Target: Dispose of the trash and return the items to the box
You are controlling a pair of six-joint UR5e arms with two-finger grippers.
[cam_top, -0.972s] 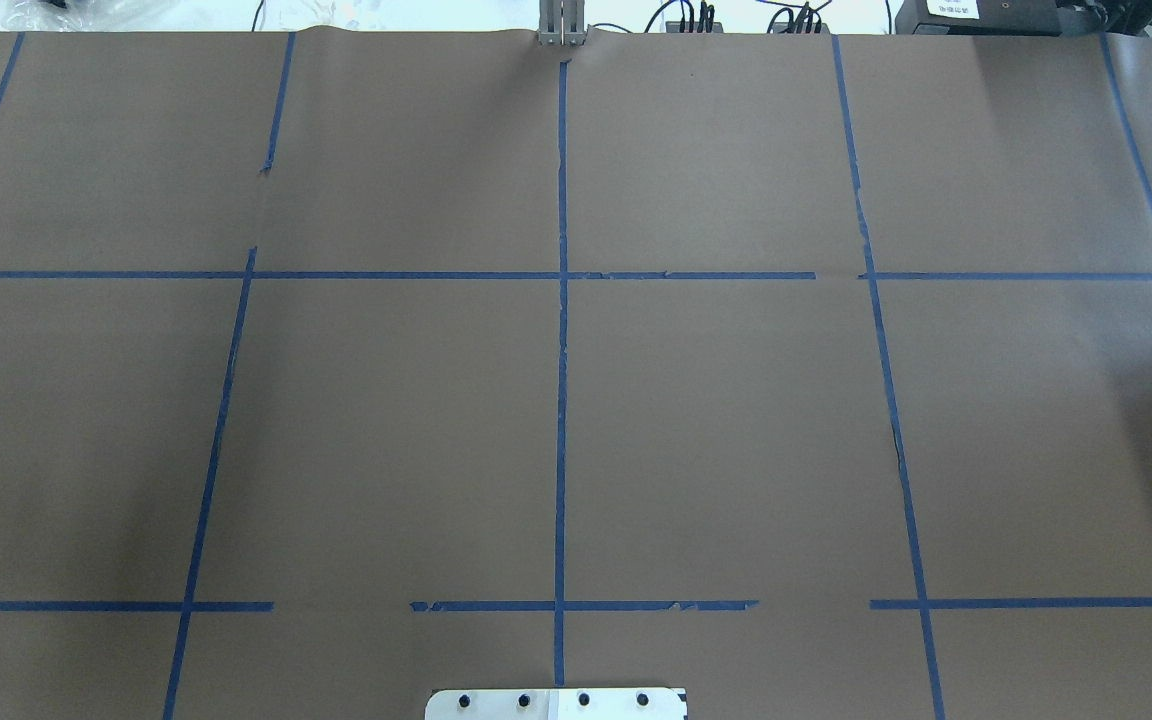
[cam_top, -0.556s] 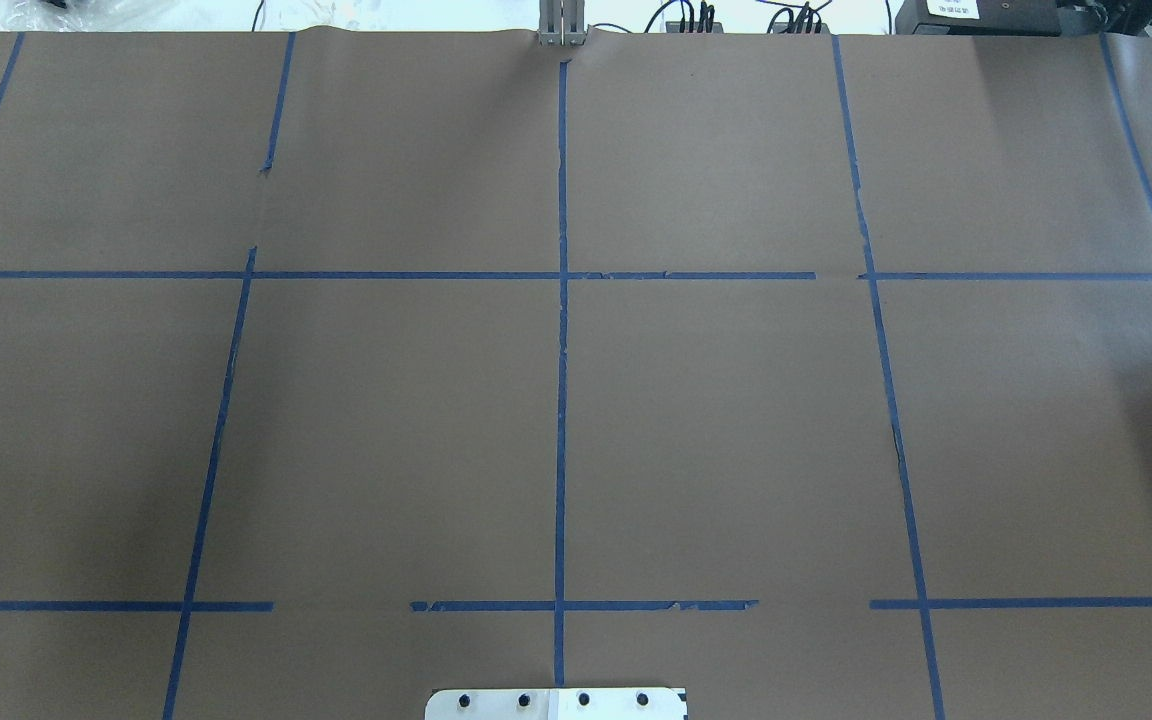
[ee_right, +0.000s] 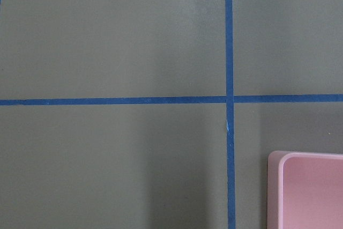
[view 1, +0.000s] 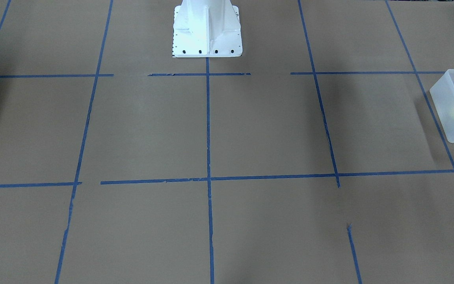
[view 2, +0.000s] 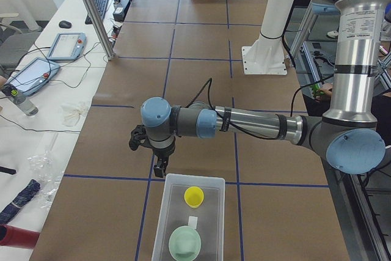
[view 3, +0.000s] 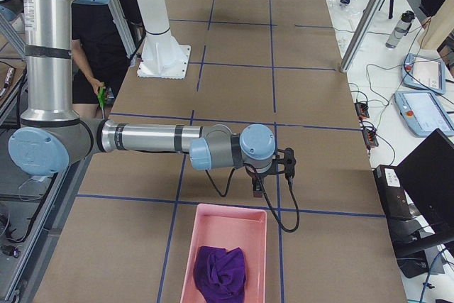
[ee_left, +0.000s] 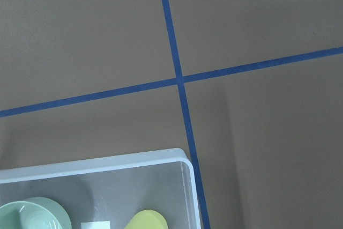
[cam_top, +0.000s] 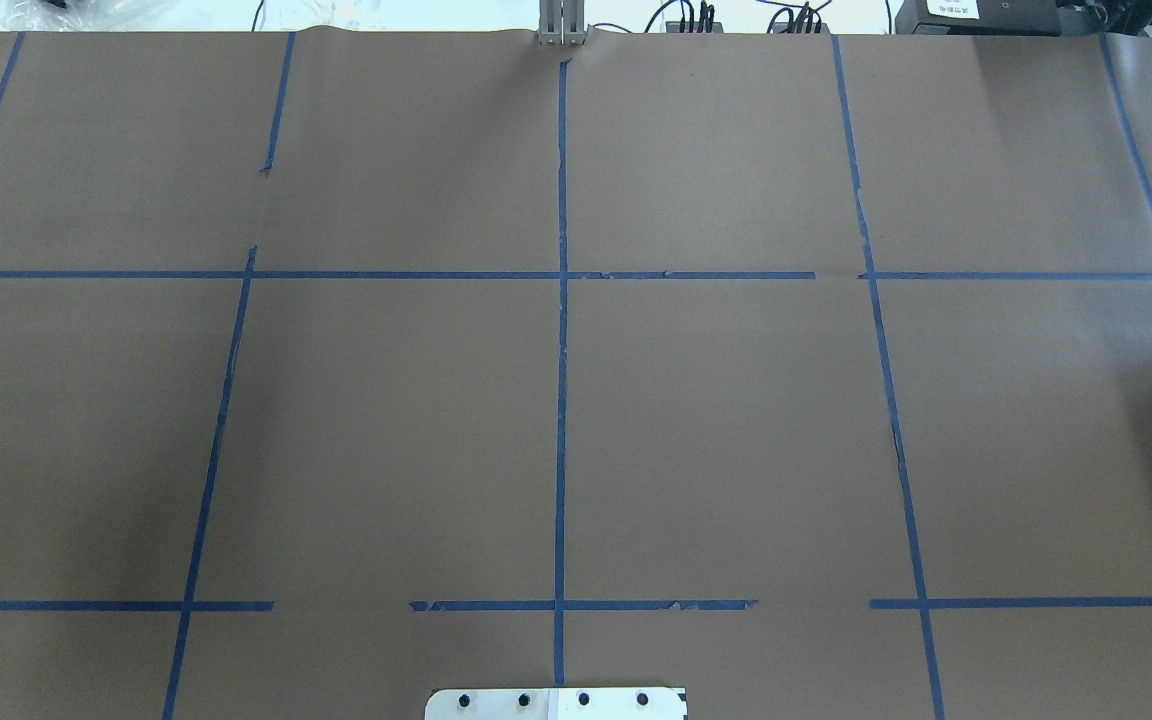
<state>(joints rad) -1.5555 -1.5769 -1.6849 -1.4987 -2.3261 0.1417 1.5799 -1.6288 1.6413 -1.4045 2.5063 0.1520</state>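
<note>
The box (view 2: 160, 224) stands at the left end of the table (view 2: 201, 90). Inside the box, the cup (view 2: 194, 196) lies at the end nearest the left gripper (view 2: 159, 169), and a green bowl (view 2: 185, 242) lies beside it at the other end. The left gripper hangs just outside the box's end wall, pointing down. Its jaw state cannot be determined. The right gripper (view 3: 257, 191) is well apart from the box, just beside a pink tray (view 3: 234, 228) that holds a purple cloth (view 3: 220, 271). Its jaw state cannot be determined either.
</note>
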